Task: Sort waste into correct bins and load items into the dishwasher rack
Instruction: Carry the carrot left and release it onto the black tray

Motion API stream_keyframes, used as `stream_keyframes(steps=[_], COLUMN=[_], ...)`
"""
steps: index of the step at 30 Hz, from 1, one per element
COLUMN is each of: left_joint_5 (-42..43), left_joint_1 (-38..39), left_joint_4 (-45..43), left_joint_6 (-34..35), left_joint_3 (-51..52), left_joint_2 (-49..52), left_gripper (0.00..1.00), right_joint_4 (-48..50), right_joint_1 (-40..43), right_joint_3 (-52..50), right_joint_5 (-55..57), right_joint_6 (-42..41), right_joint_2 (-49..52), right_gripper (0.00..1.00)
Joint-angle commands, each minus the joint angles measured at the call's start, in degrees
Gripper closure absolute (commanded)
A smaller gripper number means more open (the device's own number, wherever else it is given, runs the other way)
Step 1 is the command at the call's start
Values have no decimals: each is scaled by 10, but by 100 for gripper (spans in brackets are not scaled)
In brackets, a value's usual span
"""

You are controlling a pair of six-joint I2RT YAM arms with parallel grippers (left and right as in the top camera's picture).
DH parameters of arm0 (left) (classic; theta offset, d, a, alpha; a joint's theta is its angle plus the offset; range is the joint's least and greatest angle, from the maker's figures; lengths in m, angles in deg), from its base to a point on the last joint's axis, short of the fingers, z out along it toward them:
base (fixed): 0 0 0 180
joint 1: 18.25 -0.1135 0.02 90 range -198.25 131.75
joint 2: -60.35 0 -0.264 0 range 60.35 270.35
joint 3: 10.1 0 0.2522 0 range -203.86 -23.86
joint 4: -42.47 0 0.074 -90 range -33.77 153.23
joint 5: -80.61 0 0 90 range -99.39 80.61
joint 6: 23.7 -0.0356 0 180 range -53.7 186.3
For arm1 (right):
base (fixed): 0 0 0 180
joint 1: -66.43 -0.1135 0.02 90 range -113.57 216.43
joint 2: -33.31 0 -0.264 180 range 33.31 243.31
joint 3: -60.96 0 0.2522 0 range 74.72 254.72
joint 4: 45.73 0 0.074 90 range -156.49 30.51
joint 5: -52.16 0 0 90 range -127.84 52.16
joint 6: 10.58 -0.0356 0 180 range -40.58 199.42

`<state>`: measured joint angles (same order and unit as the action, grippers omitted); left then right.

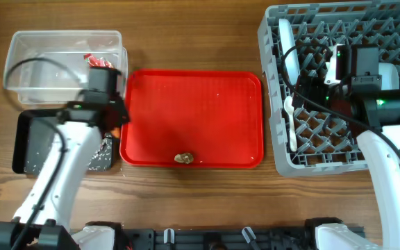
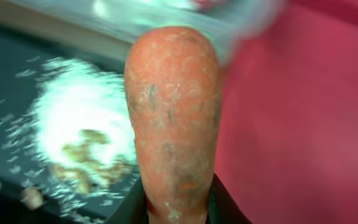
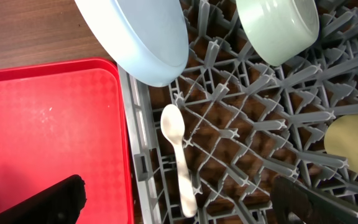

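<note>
One small orange carrot (image 2: 173,124), held by its narrower end between the nearly closed fingers of the left end effector (image 2: 178,208), at the border of the black tray (image 2: 5,87) on the left and the red tray (image 2: 309,124) on the right, beside whitish rice-like scraps (image 2: 73,118). Judged light, stiff and dry-skinned. The rounded taper may let it swivel, so a hold across the thicker body suits better. Right end effector (image 3: 179,202) wide open, empty, over the dishwasher rack (image 3: 247,124).

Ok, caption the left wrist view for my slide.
A carrot in the left gripper; behind it, the black tray with scraps and the red tray.
</note>
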<state>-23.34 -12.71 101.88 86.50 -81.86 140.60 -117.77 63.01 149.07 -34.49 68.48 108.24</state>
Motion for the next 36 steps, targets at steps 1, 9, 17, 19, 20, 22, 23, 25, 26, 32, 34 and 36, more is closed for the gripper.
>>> stream_keyframes(steps=[1, 9, 17, 19, 20, 22, 23, 25, 26, 32, 34, 36], left_joint_5=[-9, -6, 17, 17, 17, 17, 17, 17, 17, 17, 17, 17], left_joint_1=[-108, -285, -357, -357, -357, -357, -357, -357, -357, -357, -357, -357], left_joint_4=[-3, -11, -39, -43, -46, -48, -49, -49, -49, -49, -49, -49], left_joint_6=[35, 119, 139, 139, 139, 139, 139, 139, 139, 139, 139, 139], left_joint_3=[-2, -1, -1, -1, -1, -1, -1, -1, -1, -1, -1, -1], left_joint_2=[-7, 12, 94, 118, 133, 156, 170, 190, 197, 210, 210, 210], left_gripper=[84, 88, 88, 88, 87, 87, 87, 87, 87, 71, 61, 56], right_joint_4=[-1, 0, 0, 0, 0, 0, 0, 0, 0, 0, 0, 0], right_joint_1=[1, 1, 1, 1, 1, 1, 1, 1, 1, 1, 1, 1], right_joint_3=[2, 2, 2, 2, 2, 2, 2, 2, 2, 2, 2, 2], right_joint_5=[-9, -9, -9, -9, -9, -9, -9, -9, -9, -9, -9, -9], right_joint_6=[-10, -10, -10, -11, -10, -10, -10, -10, -10, -10, -10, -10], right_joint_2=[-3, -3, -3, -3, -3, -3, -3, -3, -3, -3, -4, -3], right_gripper=[3, 3, 3, 3, 3, 3, 3, 3, 3, 3, 3, 3])
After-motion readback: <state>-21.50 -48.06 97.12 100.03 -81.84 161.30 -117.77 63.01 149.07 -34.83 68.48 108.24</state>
